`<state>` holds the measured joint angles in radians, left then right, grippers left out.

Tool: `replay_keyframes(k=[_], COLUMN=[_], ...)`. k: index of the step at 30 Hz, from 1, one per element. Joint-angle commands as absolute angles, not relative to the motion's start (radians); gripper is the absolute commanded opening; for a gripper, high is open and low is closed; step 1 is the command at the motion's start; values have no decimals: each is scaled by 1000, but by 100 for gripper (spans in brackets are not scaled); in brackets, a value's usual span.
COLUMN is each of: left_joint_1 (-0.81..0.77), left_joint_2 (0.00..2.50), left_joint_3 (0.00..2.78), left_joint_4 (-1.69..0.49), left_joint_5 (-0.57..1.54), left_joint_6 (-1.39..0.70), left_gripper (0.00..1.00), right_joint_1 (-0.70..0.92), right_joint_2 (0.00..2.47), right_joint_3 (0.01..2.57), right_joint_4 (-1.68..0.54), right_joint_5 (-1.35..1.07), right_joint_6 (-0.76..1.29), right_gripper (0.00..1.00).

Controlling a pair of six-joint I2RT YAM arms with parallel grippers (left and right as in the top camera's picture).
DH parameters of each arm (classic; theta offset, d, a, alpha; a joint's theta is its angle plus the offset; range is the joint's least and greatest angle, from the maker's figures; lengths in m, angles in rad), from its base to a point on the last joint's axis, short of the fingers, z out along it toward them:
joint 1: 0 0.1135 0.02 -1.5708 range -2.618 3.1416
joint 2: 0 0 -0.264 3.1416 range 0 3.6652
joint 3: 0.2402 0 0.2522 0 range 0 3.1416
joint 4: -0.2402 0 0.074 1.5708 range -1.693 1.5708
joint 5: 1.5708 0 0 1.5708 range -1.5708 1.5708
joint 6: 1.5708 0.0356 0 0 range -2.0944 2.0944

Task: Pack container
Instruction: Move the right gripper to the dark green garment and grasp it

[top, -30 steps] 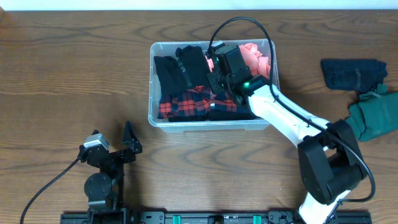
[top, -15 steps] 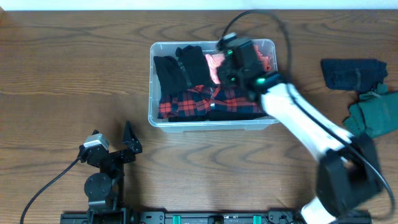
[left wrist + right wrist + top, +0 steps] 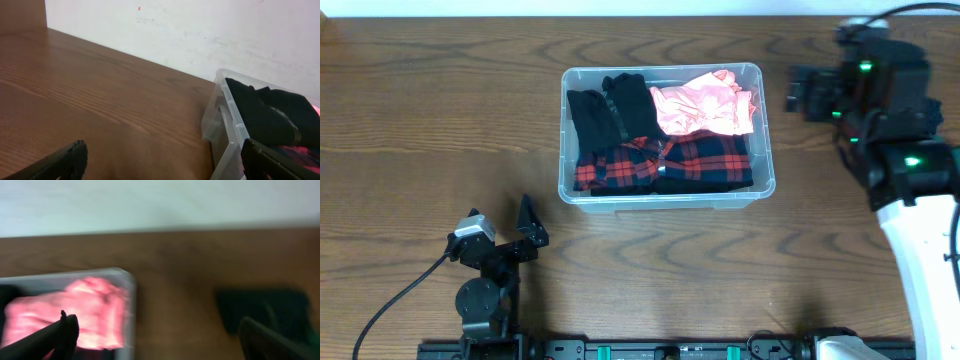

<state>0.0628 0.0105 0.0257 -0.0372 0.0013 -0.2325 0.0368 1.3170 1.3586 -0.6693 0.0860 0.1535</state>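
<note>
The clear container (image 3: 660, 201) stands at mid-table, and its rim also shows in the left wrist view (image 3: 227, 117) and the right wrist view (image 3: 127, 280). It holds black garments (image 3: 615, 105), a pink garment (image 3: 705, 105) and red plaid cloth (image 3: 705, 155). My right gripper (image 3: 807, 95) hangs open and empty, high over the table to the right of the container. In its own view, the right gripper (image 3: 160, 335) has the pink garment (image 3: 70, 315) at the left. My left gripper (image 3: 500, 222) rests open near the front left, empty (image 3: 162, 160).
A dark cloth (image 3: 265, 310) lies on the wood to the right of the container, blurred; from overhead my right arm (image 3: 910, 170) hides it. A white wall runs along the table's back edge. A cable (image 3: 390, 305) trails from the left gripper's wrist camera.
My right gripper has opened and left the pink garment in the container. It has risen and swung right, out of the container. The left arm has not moved.
</note>
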Motion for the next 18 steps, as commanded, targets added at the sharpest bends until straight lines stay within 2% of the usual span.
replay_keyframes(k=[1, 4, 7, 18], left_joint_1=[60, 60, 60, 60], left_joint_2=[5, 5, 5, 5], left_joint_3=[4, 4, 4, 4], left_joint_4=[-73, -73, -73, -73], left_joint_5=[-8, -8, -8, -8], left_joint_6=[-230, -230, -230, -230], left_gripper=[98, 98, 98, 98], right_joint_1=[-95, -213, -310, -657], right_joint_2=[1352, 1394, 1427, 1446], right_joint_3=[1357, 1356, 1335, 1091], right_joint_4=[-776, -905, -947, -743], right_joint_5=[165, 200, 185, -196], right_joint_6=[345, 502, 538, 503], right_gripper=[96, 96, 94, 91])
